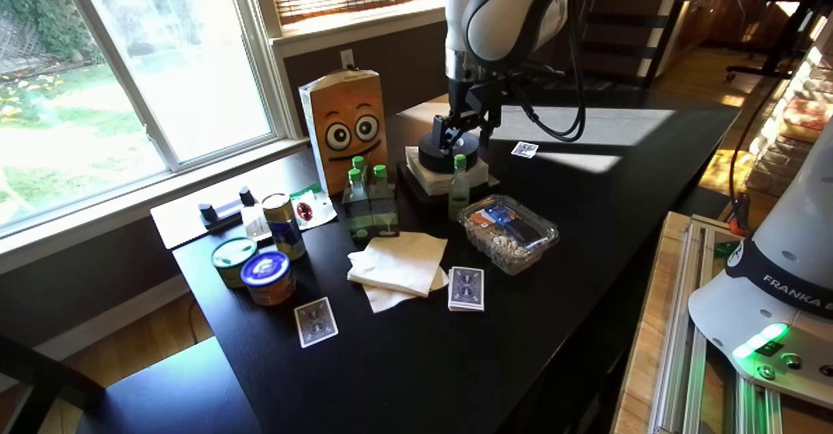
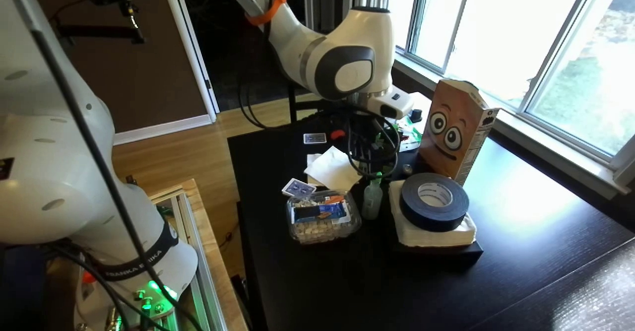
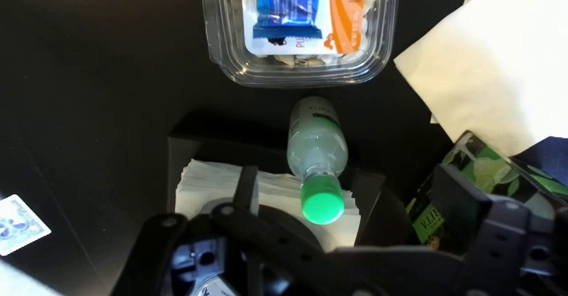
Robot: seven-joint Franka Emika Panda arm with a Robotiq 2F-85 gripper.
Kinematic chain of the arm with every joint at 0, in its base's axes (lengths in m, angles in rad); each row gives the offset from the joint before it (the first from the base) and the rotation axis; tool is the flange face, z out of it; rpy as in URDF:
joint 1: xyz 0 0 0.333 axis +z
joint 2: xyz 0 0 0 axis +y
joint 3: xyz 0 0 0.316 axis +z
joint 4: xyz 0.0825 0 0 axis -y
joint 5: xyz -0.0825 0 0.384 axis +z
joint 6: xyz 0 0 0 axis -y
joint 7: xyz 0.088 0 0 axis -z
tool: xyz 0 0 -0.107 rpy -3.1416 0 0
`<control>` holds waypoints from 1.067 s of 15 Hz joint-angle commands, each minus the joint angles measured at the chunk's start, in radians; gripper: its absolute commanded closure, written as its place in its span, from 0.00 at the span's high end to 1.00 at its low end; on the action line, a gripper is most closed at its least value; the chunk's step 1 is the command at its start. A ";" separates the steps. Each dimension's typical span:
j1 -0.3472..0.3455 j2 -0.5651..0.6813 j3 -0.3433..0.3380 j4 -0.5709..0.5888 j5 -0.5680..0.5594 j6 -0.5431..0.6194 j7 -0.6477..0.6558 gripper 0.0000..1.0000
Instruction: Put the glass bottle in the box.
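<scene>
The glass bottle (image 1: 459, 193) is small, translucent and pale green with a green cap. It stands upright between the plastic tub and the napkin stack; it also shows in an exterior view (image 2: 372, 203) and in the wrist view (image 3: 317, 143). The box (image 1: 369, 218) is a dark carton with three green-capped bottles in it; part of it shows at the right of the wrist view (image 3: 429, 222). My gripper (image 1: 467, 128) is open and empty, held above the table. In the wrist view its fingers (image 3: 355, 194) are wide apart, and the bottle's cap appears between them without being touched.
A dark blue tape roll (image 2: 434, 202) lies on a napkin stack (image 2: 436, 236) beside the bottle. A clear plastic tub (image 1: 511, 232) stands on its other side. A tall orange-brown carton (image 1: 348, 128), several tins (image 1: 268, 278), napkins (image 1: 400, 265) and playing cards (image 1: 466, 287) are around.
</scene>
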 commanded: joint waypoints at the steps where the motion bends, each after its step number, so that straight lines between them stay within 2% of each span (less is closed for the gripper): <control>1: 0.039 0.099 -0.028 0.132 0.007 -0.086 0.011 1.00; 3: 0.041 0.133 -0.036 0.173 0.032 -0.136 -0.007 1.00; 5: 0.036 0.165 -0.046 0.199 0.053 -0.159 -0.016 0.94; 7: 0.020 0.188 -0.047 0.205 0.112 -0.135 -0.054 0.86; 9: 0.000 0.199 -0.039 0.195 0.195 -0.104 -0.107 0.83; 10: -0.007 0.200 -0.036 0.188 0.230 -0.098 -0.130 0.72; 12: -0.010 0.190 -0.036 0.167 0.275 -0.076 -0.157 0.70; 14: -0.006 0.171 -0.039 0.143 0.294 -0.051 -0.166 0.62; 15: -0.003 0.166 -0.041 0.133 0.298 -0.032 -0.167 0.66; 16: 0.002 0.167 -0.045 0.129 0.294 -0.017 -0.160 0.66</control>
